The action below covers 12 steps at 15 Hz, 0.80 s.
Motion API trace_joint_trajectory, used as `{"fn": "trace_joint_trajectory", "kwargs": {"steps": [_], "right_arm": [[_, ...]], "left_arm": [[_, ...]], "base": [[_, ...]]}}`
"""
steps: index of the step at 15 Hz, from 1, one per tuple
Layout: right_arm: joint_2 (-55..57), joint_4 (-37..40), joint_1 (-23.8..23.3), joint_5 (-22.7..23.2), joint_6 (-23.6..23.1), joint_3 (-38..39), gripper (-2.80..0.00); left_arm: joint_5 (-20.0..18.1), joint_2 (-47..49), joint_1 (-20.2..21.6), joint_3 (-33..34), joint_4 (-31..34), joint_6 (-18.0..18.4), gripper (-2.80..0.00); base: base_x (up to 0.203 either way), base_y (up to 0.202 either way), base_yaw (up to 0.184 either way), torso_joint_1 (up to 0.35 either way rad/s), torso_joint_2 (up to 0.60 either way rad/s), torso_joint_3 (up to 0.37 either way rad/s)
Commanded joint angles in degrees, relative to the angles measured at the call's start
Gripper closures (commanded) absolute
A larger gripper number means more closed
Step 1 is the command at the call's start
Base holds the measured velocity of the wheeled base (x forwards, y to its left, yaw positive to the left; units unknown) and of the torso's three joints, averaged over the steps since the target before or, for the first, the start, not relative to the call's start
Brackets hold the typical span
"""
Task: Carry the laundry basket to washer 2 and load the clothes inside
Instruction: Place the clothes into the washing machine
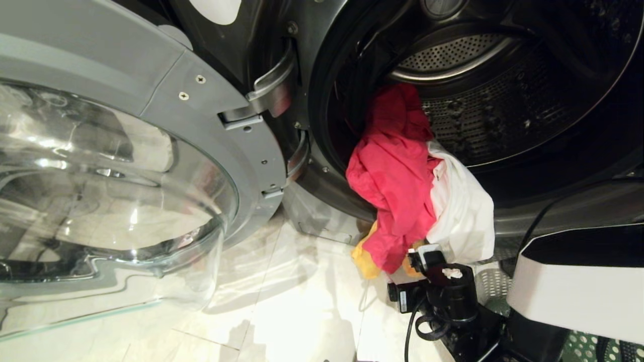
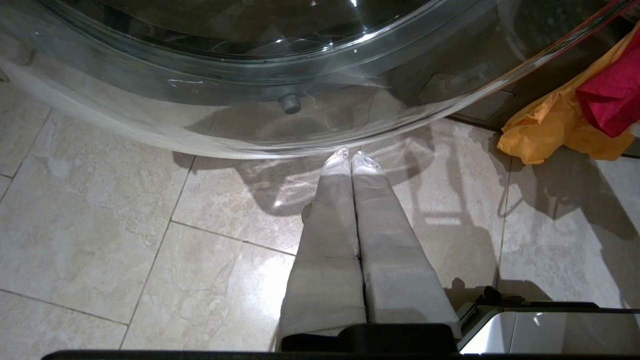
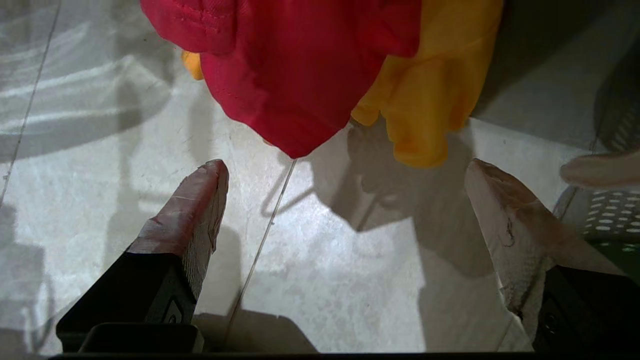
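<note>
the robot is mid-loading: the clothes point(image 1: 402, 176) hang half out of the open washer's point(image 1: 503, 100) drum mouth, pink-red, white and orange-yellow ends drooping toward the tile floor point(image 1: 282, 301). the right gripper point(image 3: 345, 200), fingers spread wide and empty, sits just below them at 6 o'clock. next it should rise, pinch the dangling hems and push them in. the left gripper point(image 2: 352, 160) is closed and empty under the open glass door point(image 1: 100, 176). the laundry basket point(image 1: 583, 347) peeks in at 5 o'clock.

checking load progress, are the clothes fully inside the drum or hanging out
Hanging out: the pink-red garment and white garment drape over the dark grey washer's door rim; the orange-yellow garment dangles near the floor.
</note>
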Motion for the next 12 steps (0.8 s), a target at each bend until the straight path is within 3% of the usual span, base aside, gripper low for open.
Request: {"fn": "trace_joint_trajectory", "kwargs": {"steps": [1,3,9,12], "right_arm": [[4.8,-3.9,0.1,-0.2,-1.2,-0.3,-2.80],[7.8,-8.0,0.0,-0.1,-3.1,-1.2,-2.80],[12.9,-8.6,-4.8,0.3,-8.3,-11.5,-2.80],[14.1,-8.6,-6.6,3.5,-10.6,-14.6,-2.80]], "left_arm": [[0.0,0.1,0.0,0.4,0.0,0.0,0.00],[0.0,0.1,0.0,0.4,0.0,0.0,0.00],[0.0,0.1,0.0,0.4,0.0,0.0,0.00],[0.0,0.1,0.0,0.4,0.0,0.0,0.00]], "base": [[0.000,0.000,0.000,0.000,0.00,0.000],[0.000,0.000,0.000,0.000,0.00,0.000],[0.000,0.000,0.000,0.000,0.00,0.000],[0.000,0.000,0.000,0.000,0.00,0.000]]}}
